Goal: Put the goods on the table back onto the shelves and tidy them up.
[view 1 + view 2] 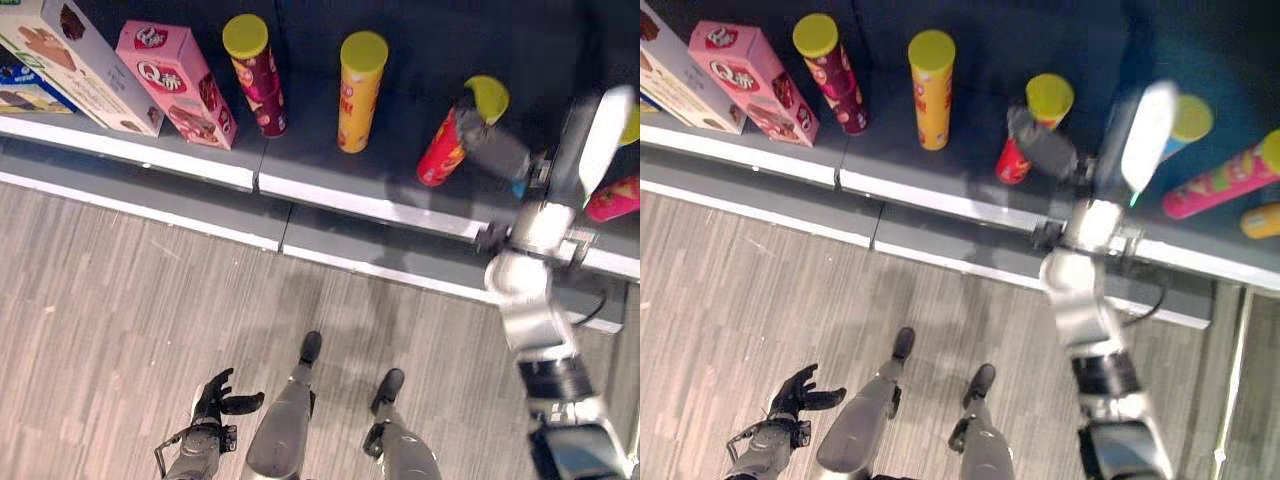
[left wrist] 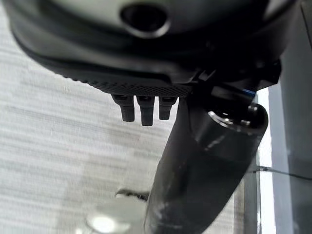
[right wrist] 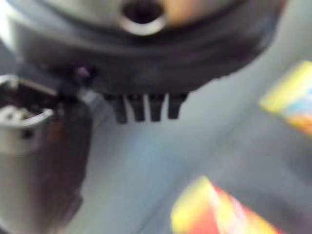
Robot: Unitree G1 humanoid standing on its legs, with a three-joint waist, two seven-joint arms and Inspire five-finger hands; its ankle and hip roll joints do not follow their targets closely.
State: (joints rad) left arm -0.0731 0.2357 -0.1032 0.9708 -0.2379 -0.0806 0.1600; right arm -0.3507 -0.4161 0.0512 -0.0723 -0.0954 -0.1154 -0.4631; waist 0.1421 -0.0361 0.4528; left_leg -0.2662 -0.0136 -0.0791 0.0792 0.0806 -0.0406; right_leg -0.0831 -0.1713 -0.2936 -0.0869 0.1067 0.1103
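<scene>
A red tube can with a yellow lid stands upright on the dark shelf. My right hand is up at the shelf, right against the can's side near its lid. In the right wrist view its fingers look straight, with the red and yellow can just past them. I cannot tell whether they touch it. My left hand hangs low over the wooden floor with its fingers relaxed and nothing in it.
On the same shelf stand a maroon can, an orange-yellow can, a pink box and a white box. At the right are a blue can and a pink can standing upright. The shelf's white front edge runs across.
</scene>
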